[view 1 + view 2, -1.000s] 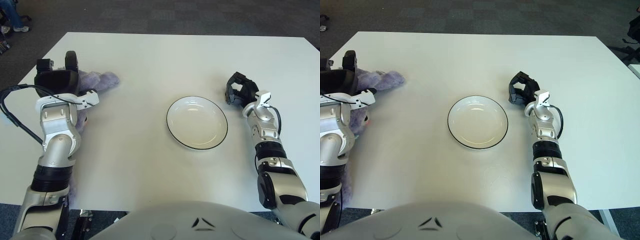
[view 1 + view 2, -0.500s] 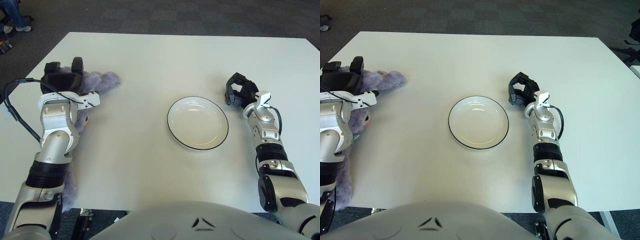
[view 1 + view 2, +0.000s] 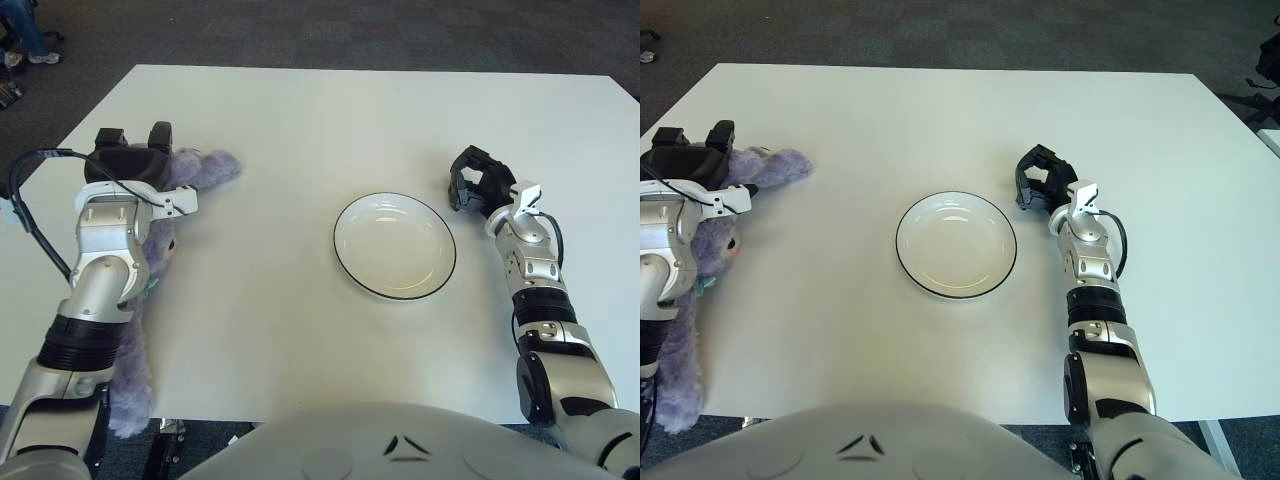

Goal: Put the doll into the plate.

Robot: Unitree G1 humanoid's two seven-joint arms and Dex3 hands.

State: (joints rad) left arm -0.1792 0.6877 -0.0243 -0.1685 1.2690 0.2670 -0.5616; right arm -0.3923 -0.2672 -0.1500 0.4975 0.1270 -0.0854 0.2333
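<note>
No readable text, label, brand or number shows anywhere. The plate (image 3: 395,246) and the tabletop (image 3: 330,120) bear no markings.

Silver arms, black fingers (image 3: 472,178), black cables.

Your left hand (image 3: 128,160) is at the far left with the forearm stretched forward and the fingers spread and pointing forward. Your right hand (image 3: 474,186) is at the right, its fingers curled, holding nothing.
</note>
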